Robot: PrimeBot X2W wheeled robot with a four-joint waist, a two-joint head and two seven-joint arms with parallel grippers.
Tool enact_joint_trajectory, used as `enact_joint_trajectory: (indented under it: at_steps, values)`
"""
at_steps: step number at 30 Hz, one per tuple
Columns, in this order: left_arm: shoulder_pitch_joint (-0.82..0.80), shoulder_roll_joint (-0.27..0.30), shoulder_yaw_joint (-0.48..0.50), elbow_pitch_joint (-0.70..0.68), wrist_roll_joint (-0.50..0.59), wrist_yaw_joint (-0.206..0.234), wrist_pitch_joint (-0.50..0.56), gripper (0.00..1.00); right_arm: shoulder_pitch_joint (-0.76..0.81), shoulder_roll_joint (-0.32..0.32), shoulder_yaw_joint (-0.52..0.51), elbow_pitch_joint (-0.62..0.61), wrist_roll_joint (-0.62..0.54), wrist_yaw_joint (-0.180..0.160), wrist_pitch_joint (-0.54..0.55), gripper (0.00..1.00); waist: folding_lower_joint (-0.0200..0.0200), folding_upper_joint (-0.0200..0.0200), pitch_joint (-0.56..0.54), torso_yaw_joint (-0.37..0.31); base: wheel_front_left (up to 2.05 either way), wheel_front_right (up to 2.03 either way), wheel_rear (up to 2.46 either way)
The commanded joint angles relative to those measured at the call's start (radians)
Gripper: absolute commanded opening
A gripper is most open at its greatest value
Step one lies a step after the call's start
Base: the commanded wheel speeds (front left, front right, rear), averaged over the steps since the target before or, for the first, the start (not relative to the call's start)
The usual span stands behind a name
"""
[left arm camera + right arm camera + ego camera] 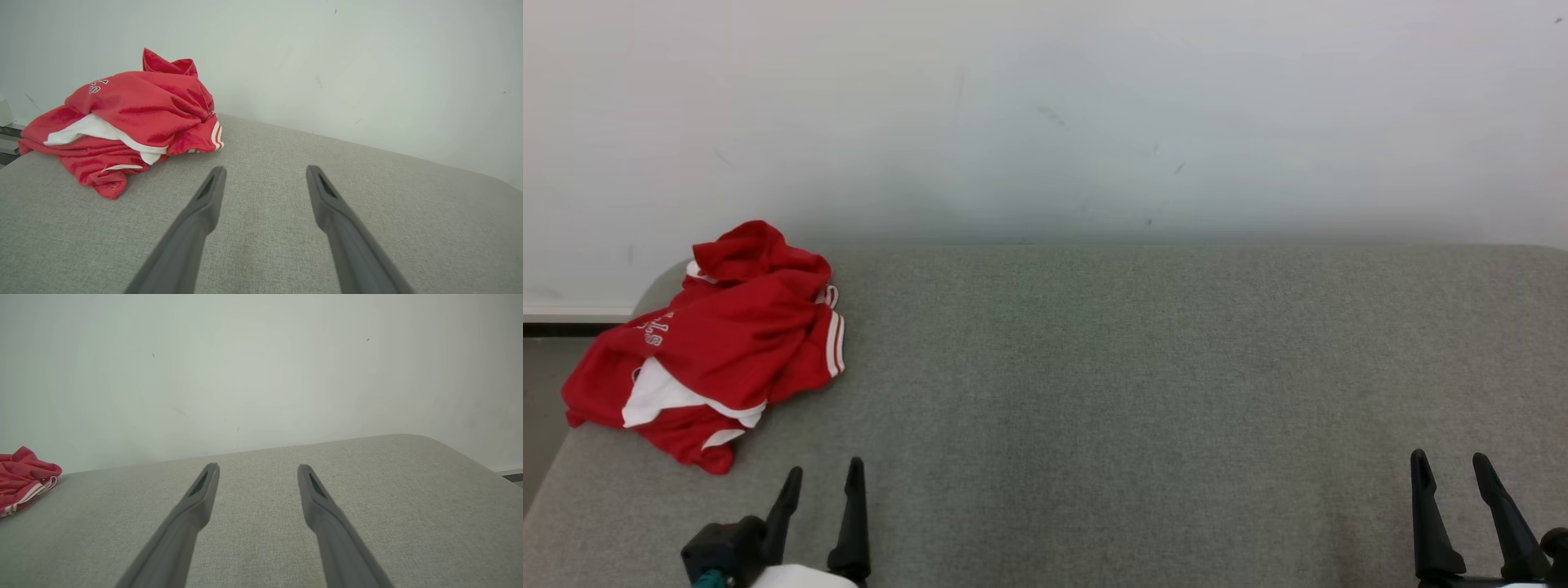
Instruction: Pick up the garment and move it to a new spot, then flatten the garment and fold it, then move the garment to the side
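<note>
The garment (707, 343), a red jersey w/ white trim, is lying crumpled at the far-left corner of the grey padded surface (1135, 367), close to the white wall (1045, 106). Its left fringe seems to be reaching the surface's rounded left edge. The left gripper (825, 465) is hovering low at the near-left, fingers spread wide apart w/ nothing btwn them. The right gripper (1450, 454) is hovering likewise at the near-right, also spread and empty. Key relation: the heap is sitting ahead of and slightly left of the left gripper, near but not touching, while the right gripper is well apart from it across the bare middle of the surface, so the left arm is the nearer one and prob. the one to reach first. In the left wrist view the fingers are pointing past the heap's right side, so the approach is likely calling for a swing leftward. The heap has no clean shape, but its long axis is running approx. diagonally in the head view, from the peak by the wall down to the near-left. A white-striped sleeve or hem edge is pointing right, toward the open middle. Which end is the collar can't be told. Pick-up is not yet begun.
</note>
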Motion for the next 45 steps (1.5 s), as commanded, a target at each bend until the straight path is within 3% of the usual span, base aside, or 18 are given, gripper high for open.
enact_joint_trajectory:
  at_steps: [1, 27, 45]
  values:
    - [0.005, 0.015, -0.005, -0.006, 0.04, 0.009, -0.014, 1.0, 0.006, -0.007, -0.005, -0.003, -0.034, -0.001, -0.011, 1.0, -0.0001, 0.0, -0.001, 0.0, 0.0, 0.0, 0.0]
    - [0.025, 0.032, -0.042, 0.007, 0.24, 0.073, -0.07, 1.0, 0.031, -0.009, -0.001, 0.007, -0.219, -0.002, -0.066, 1.0, -0.0001, 0.0, -0.002, -0.009, 0.0, 0.0, 0.0]
    - [0.037, 0.024, -0.033, 0.009, 0.34, 0.072, -0.093, 1.0, 0.045, -0.005, -0.011, 0.026, -0.245, -0.002, -0.091, 1.0, -0.0001, 0.0, -0.005, -0.013, 0.0, 0.0, 0.0]
